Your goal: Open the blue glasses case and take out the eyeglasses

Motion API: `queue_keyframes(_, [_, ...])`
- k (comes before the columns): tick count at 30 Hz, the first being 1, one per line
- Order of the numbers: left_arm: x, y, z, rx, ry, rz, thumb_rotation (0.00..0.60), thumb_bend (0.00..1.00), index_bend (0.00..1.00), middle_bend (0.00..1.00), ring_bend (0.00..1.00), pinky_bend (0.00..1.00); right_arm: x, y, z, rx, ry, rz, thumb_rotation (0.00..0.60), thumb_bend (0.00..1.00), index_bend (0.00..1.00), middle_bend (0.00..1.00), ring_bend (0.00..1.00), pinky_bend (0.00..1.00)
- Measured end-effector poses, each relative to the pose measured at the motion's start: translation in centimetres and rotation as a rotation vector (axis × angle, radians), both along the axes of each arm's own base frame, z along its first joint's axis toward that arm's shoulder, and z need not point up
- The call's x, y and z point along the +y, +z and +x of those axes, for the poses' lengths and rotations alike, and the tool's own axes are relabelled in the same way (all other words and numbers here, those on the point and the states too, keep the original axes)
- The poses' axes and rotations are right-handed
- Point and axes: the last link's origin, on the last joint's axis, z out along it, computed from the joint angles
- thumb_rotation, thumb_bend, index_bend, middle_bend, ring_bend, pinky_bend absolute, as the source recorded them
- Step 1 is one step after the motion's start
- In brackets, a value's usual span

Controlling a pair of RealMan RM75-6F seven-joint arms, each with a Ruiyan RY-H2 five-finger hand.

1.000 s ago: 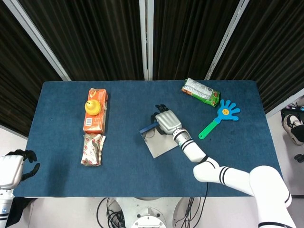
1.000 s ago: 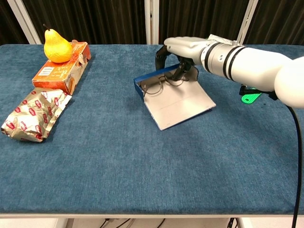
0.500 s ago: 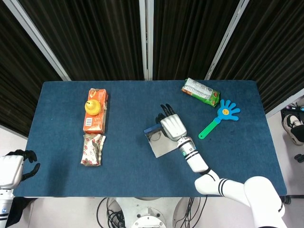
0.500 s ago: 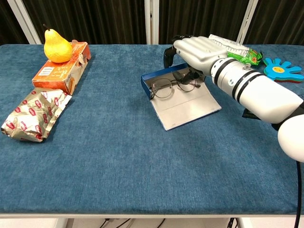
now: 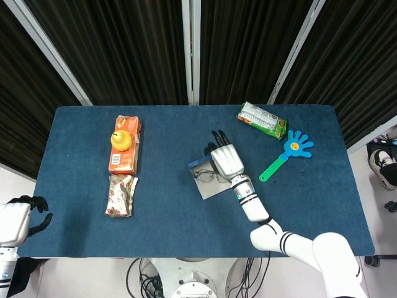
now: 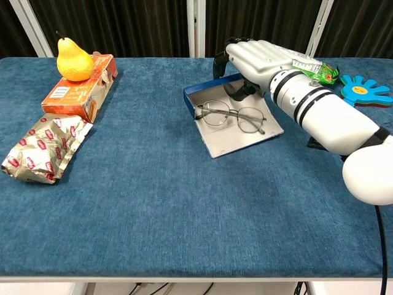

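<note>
The blue glasses case (image 6: 206,91) lies open at mid-table, its grey inside (image 6: 245,136) facing up; the head view shows the case (image 5: 197,165) too. The thin-rimmed eyeglasses (image 6: 232,115) sit across the open case, lenses toward me, also visible as eyeglasses (image 5: 208,176) from above. My right hand (image 6: 256,56) hovers over the case's far edge, thumb and fingers curled down behind the eyeglasses, holding nothing. From above, the right hand (image 5: 225,161) covers the case's right half. My left hand (image 5: 17,221) hangs off the table's near left corner, empty, fingers apart.
A pear (image 6: 72,59) sits on an orange carton (image 6: 81,89) at the left, with a crinkled foil packet (image 6: 44,146) in front of it. A green snack bag (image 5: 262,120) and a blue hand-shaped clapper (image 5: 288,152) lie at the far right.
The right hand moved only a little, staying over the case. The eyeglasses stayed in the open case, lying on its grey inside. The case shifted slightly. The left hand stayed still.
</note>
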Motion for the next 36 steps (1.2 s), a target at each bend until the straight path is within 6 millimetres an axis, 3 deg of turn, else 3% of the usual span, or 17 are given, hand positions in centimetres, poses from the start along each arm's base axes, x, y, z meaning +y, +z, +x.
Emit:
queue_keyframes(4, [0.0,0.0,0.0,0.001,0.001,0.001,0.6,0.28,0.56,0.58,0.46,0.51,-0.4,-0.6,-0.1,0.004,-0.037,0.044,0.6,0.43,0.53,0.31,0.0,0.0])
queue_keyframes(6, [0.0,0.0,0.0,0.001,0.001,0.001,0.6,0.28,0.56,0.58,0.46,0.51,-0.8,-1.0,-0.2,0.01,-0.069,0.082,0.6,0.39,0.41,0.27,0.0,0.0])
queue_keyframes(9, [0.0,0.0,0.0,0.001,0.001,0.0,0.6,0.28,0.56,0.58,0.46,0.51,-1.3,-1.3,-0.1,0.024,-0.114,0.131,0.6,0.32,0.15,0.2,0.0,0.0])
queue_keyframes(11, [0.0,0.0,0.0,0.0,0.001,0.0,0.6,0.28,0.56,0.58,0.46,0.51,-1.4,-1.2,0.1,0.024,-0.128,0.152,0.6,0.28,0.04,0.17,0.0,0.0])
queue_keyframes(13, [0.0,0.0,0.0,0.0,0.001,-0.001,0.6,0.28,0.56,0.58,0.46,0.51,-1.3,-0.8,0.5,0.015,-0.13,0.167,0.6,0.25,0.01,0.16,0.0,0.0])
queue_keyframes(17, [0.0,0.0,0.0,0.0,0.001,0.0,0.6,0.28,0.56,0.58,0.46,0.51,-0.6,0.1,1.1,-0.017,-0.121,0.197,0.6,0.25,0.02,0.16,0.0,0.0])
queue_keyframes(26, [0.0,0.0,0.0,0.005,0.001,-0.003,0.6,0.28,0.56,0.58,0.46,0.51,3.5,3.0,0.6,-0.063,-0.119,0.273,0.6,0.24,0.31,0.18,0.0,0.0])
queue_keyframes(29, [0.0,0.0,0.0,0.005,0.001,-0.002,0.6,0.28,0.56,0.58,0.46,0.51,4.6,3.0,-0.6,-0.032,-0.154,0.279,0.6,0.24,0.36,0.18,0.0,0.0])
queue_keyframes(36, [0.0,0.0,0.0,0.002,0.001,-0.004,0.6,0.28,0.56,0.58,0.46,0.51,5.6,2.0,-2.0,0.007,-0.217,0.296,0.6,0.29,0.37,0.18,0.0,0.0])
